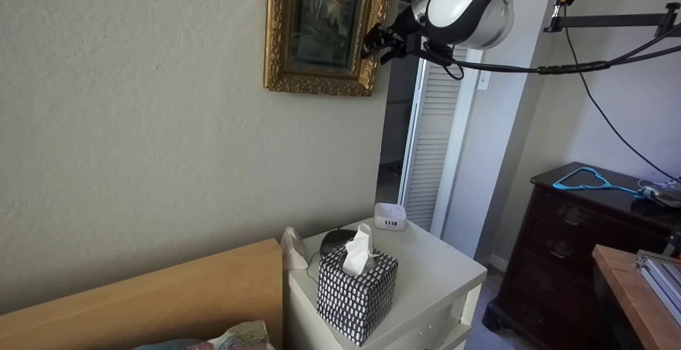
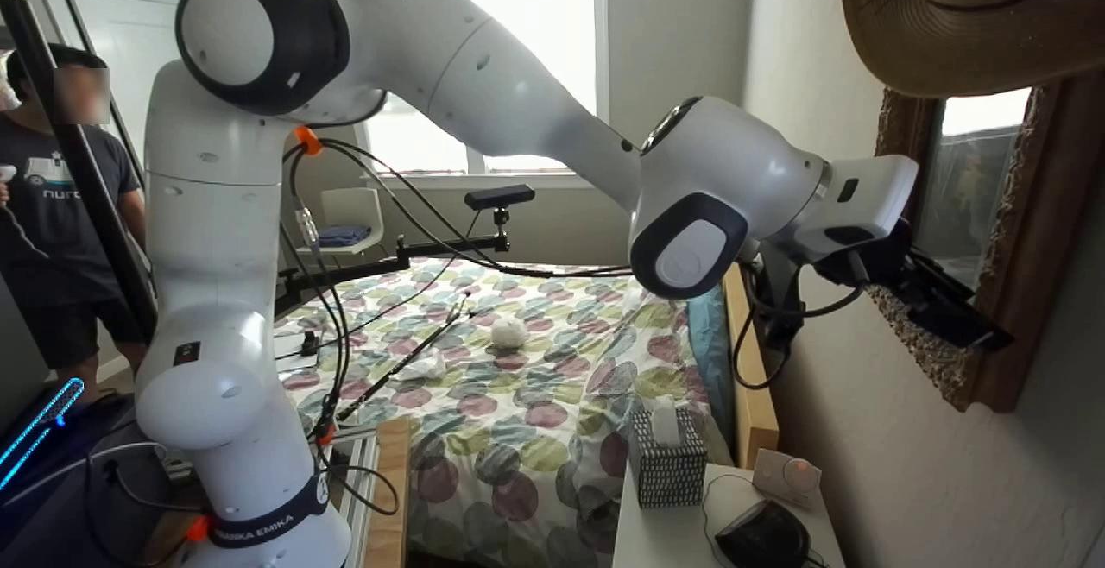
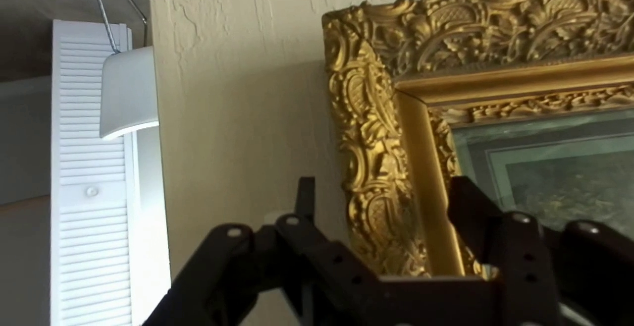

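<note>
We see the gripper, jaws parted, at the gilt picture frame; wall shows between its side edge and one finger.

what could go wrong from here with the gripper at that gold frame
Closing the gripper might chip the frame's carved edge, which shows between its fingertips in the wrist view.

One finger shows over the frame's inner edge, beside the glass; a slight shift could scratch or press on it.

A hard pull might bring the frame off the wall, perhaps onto the nightstand lower down.
</note>
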Controlling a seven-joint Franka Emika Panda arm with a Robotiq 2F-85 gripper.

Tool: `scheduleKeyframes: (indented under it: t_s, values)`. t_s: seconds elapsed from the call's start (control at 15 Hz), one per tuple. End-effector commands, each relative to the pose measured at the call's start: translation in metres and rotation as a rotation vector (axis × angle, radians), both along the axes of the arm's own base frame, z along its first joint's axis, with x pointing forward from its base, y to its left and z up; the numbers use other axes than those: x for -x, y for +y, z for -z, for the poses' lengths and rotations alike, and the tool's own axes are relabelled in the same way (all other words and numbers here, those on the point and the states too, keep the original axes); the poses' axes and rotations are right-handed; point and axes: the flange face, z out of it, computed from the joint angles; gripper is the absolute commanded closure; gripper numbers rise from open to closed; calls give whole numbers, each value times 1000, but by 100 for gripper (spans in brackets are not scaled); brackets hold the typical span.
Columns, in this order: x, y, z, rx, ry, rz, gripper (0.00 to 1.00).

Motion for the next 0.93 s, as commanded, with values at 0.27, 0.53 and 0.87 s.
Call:
scheduleKeyframes:
  t_s: [0.27,0.53,0.87]
  values:
    - [-5,-2,1,-11,-35,32,32]
    - [-4,-6,2,-14,-39,43,49]
    - [-3,-10,1,-27,-54,66,60]
